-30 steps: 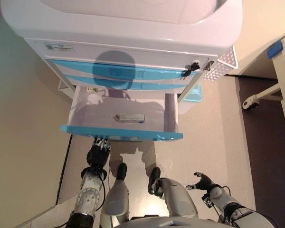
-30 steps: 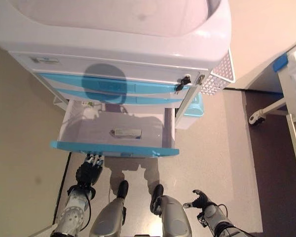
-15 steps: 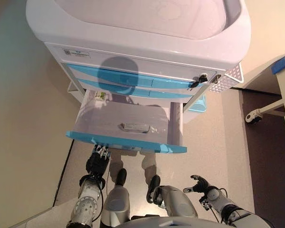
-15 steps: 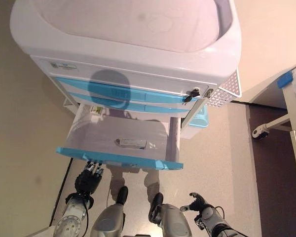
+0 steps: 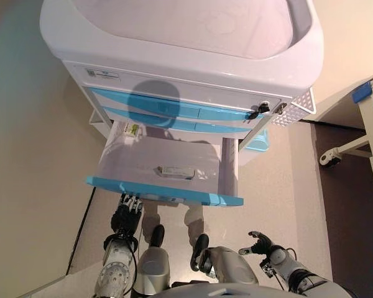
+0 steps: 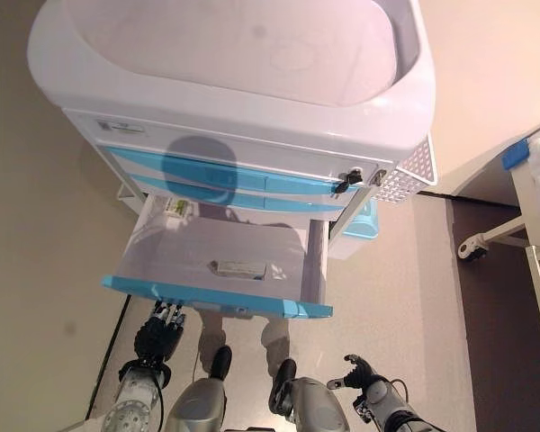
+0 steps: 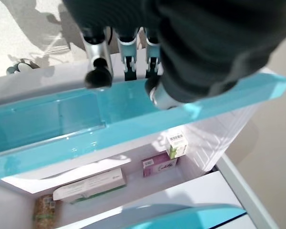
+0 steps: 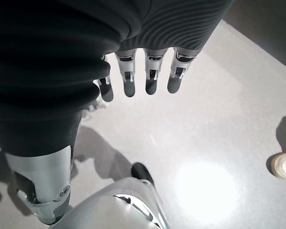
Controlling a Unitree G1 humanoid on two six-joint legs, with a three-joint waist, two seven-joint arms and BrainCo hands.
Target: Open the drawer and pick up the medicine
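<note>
The white cart's lowest drawer, with a blue front [image 5: 161,191], stands pulled out. A long white medicine box [image 5: 176,171] lies flat in its middle; it also shows in the left wrist view [image 7: 88,186]. That view also shows a pink box [image 7: 158,164], a small white box [image 7: 177,144] and a brown packet [image 7: 44,210] in the drawer. My left hand [image 5: 125,214] is just below the blue front, its bent fingers [image 7: 96,76] at the front's edge, holding it. My right hand [image 5: 261,242] hangs low over the floor on the right, open and empty, its fingers [image 8: 148,76] straight.
The cart's wide white top [image 5: 174,37] overhangs two closed blue drawers [image 5: 174,108]. A white mesh basket [image 5: 301,105] hangs on the cart's right side, with a blue bin [image 5: 258,139] behind it. A white frame on a caster [image 5: 328,156] stands at the right.
The whole picture has shifted, so the camera has moved. The drawer stays pulled out with the box in it, and both hands keep their places.
</note>
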